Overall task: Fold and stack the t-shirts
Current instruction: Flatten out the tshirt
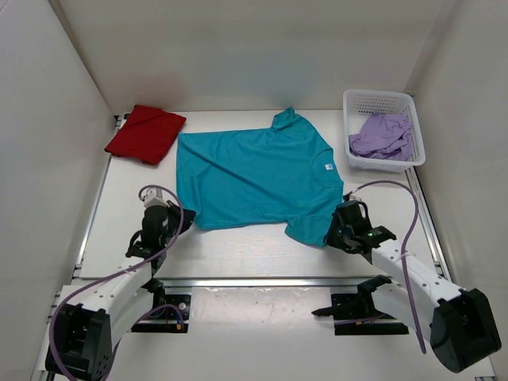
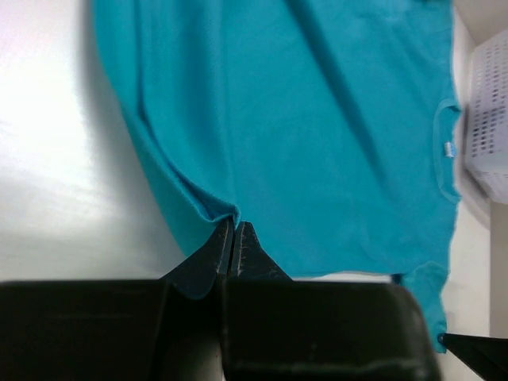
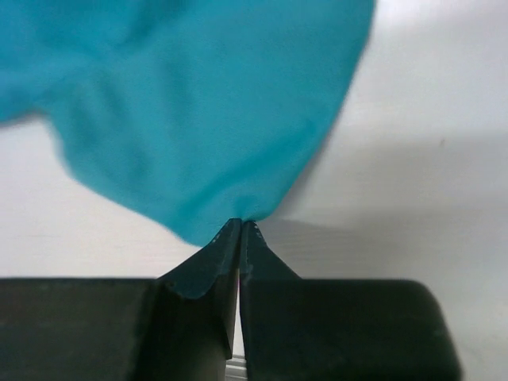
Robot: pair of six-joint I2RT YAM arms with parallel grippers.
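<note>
The teal t-shirt [image 1: 254, 175] lies spread flat across the middle of the table, collar toward the right. My left gripper [image 1: 179, 220] is shut on its near left hem corner; in the left wrist view the cloth [image 2: 317, 135] bunches at the closed tips [image 2: 234, 226]. My right gripper [image 1: 336, 230] is shut on the edge of the near right sleeve, and the right wrist view shows the teal cloth [image 3: 198, 111] pinched at the tips [image 3: 240, 224]. The red t-shirt [image 1: 145, 133] lies folded at the far left. The lilac t-shirt [image 1: 382, 135] sits crumpled in the basket.
A white mesh basket [image 1: 379, 101] stands at the far right corner, and its wall [image 2: 488, 119] shows in the left wrist view. White walls close in the table on three sides. Purple cables loop beside both arms.
</note>
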